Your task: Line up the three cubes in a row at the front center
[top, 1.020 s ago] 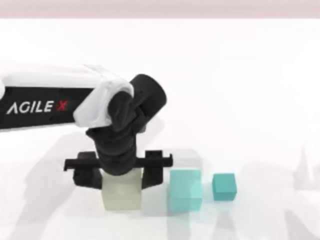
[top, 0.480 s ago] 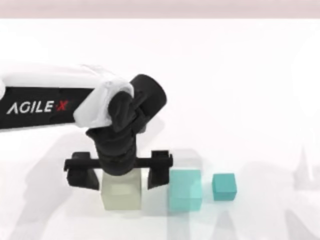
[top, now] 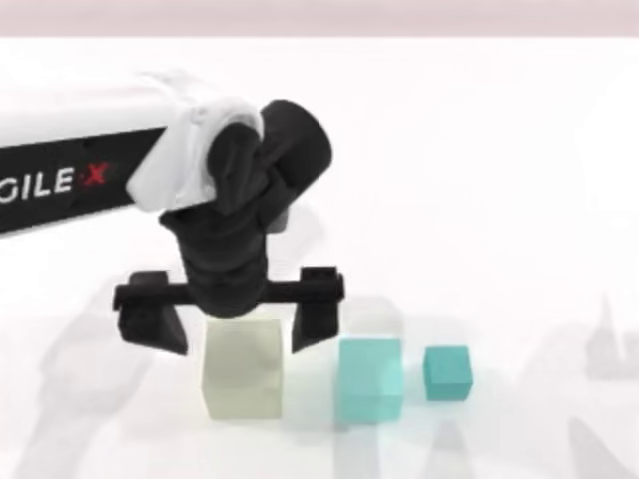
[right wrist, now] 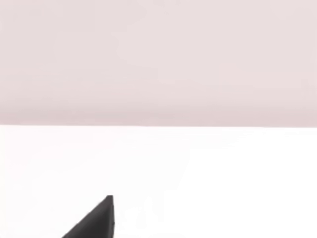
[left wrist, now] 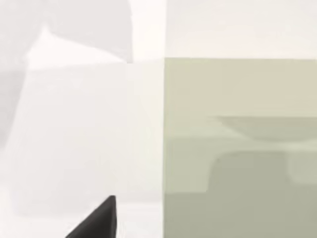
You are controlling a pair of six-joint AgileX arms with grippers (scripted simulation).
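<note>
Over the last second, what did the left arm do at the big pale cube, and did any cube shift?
The left gripper opened wider, let go of the large pale beige-green matte cube and rose off it, toward the table's far side. That cube, the medium light cyan cube and the small darker teal cube stayed in their row.

The large pale beige-green matte cube (left wrist: 240,148) runs off the left wrist view at three and six o'clock, so only one corner region shows. In the top view the left arm (top: 60,180) is cut at nine o'clock, clipping its lettering. The right wrist view catches just one dark fingertip (right wrist: 96,220), cropped at six o'clock.
</note>
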